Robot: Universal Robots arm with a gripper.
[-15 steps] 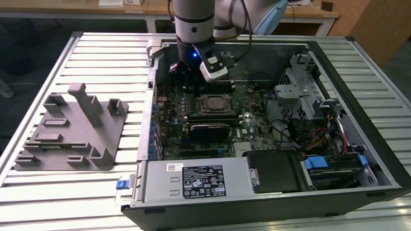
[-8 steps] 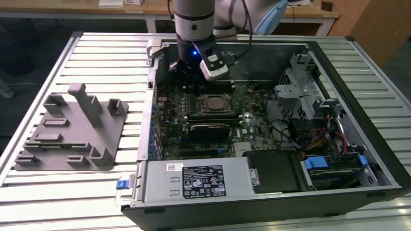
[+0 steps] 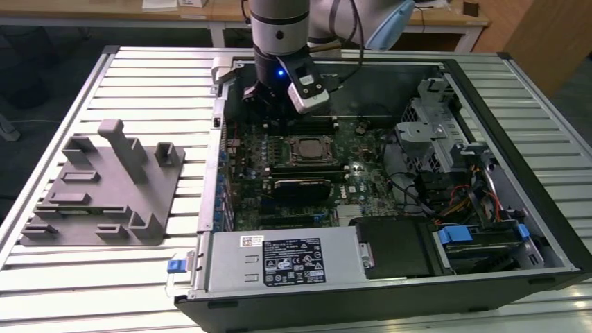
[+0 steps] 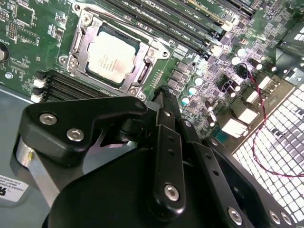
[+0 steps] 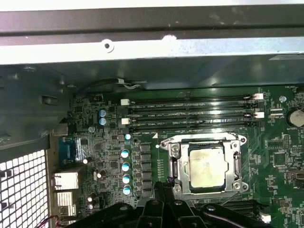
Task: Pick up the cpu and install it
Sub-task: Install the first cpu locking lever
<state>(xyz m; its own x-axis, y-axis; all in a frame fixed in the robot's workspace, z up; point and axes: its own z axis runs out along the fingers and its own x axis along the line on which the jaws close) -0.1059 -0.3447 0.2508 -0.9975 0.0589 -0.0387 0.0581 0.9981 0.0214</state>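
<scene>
A: Where do we see the cpu (image 5: 206,166)?
B: We have it lying flat inside the socket (image 5: 173,164), silvery top up, metal frame around all four sides.
A: And the pincer (image 5: 166,187)?
B: We catch it just beside the socket, hanging over the green motherboard (image 5: 109,142), tips drawn narrow, pads together, nothing held. We can't tell whether it touches the socket's edge.

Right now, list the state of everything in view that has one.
Small silvery square cpu, seated flat in the socket, not held.
Silvery-framed metal socket, holding the cpu.
Black computer case, lying on its side, panel off.
Black claw, above the green motherboard, beside the socket.
</scene>
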